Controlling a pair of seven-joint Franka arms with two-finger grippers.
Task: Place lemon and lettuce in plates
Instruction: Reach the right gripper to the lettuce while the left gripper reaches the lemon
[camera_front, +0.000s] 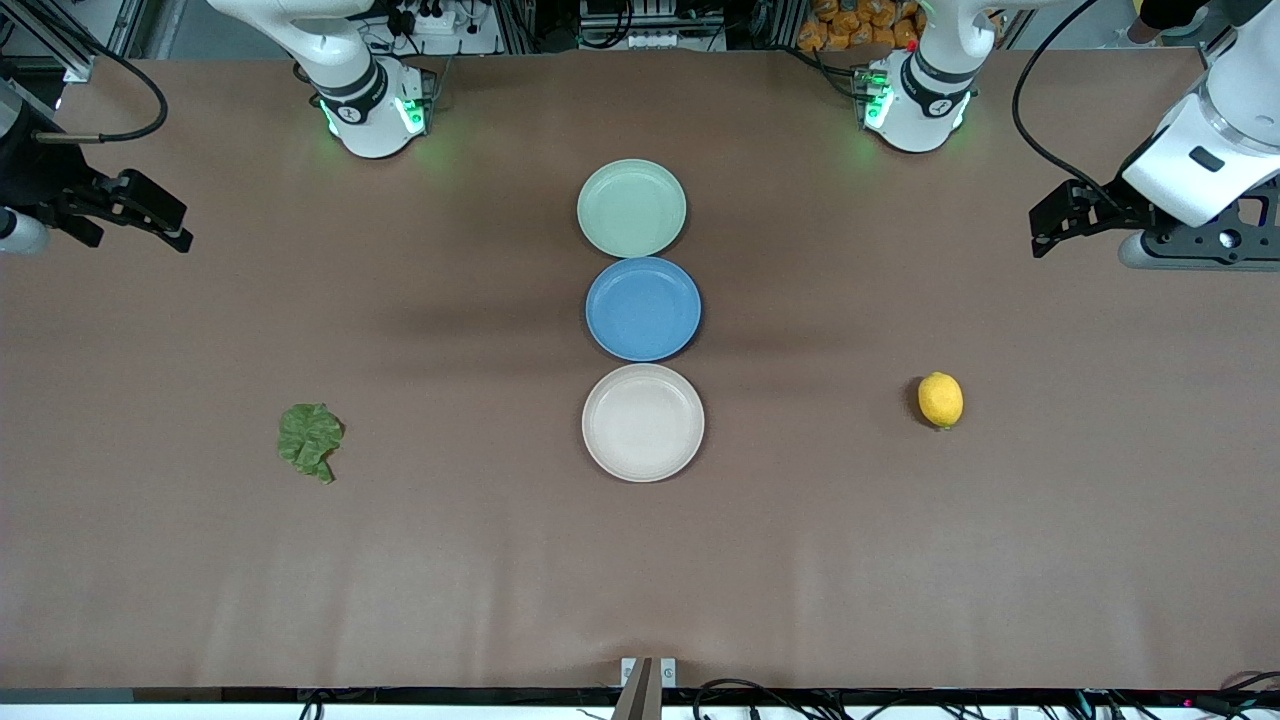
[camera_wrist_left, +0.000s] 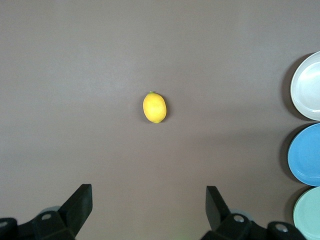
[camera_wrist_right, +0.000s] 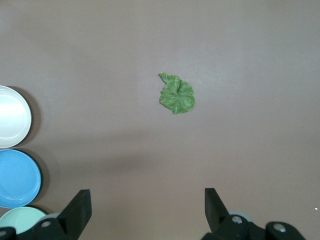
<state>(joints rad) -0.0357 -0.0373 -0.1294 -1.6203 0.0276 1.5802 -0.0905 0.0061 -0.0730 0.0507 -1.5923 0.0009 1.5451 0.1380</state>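
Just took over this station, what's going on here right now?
Nothing is being handled yet. The lemon lies on the table toward the left arm's end, the lettuce toward the right arm's end. The mint green plate, blue plate and cream white plate sit in a row mid-table, all holding nothing. The left gripper and right gripper both hang open above the table.

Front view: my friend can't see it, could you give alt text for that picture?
Three empty plates, mint green plate, blue plate and cream white plate, line the middle of a brown table. The lettuce lies toward the right arm's end, the lemon toward the left arm's. The open left gripper and right gripper wait at the table's ends.
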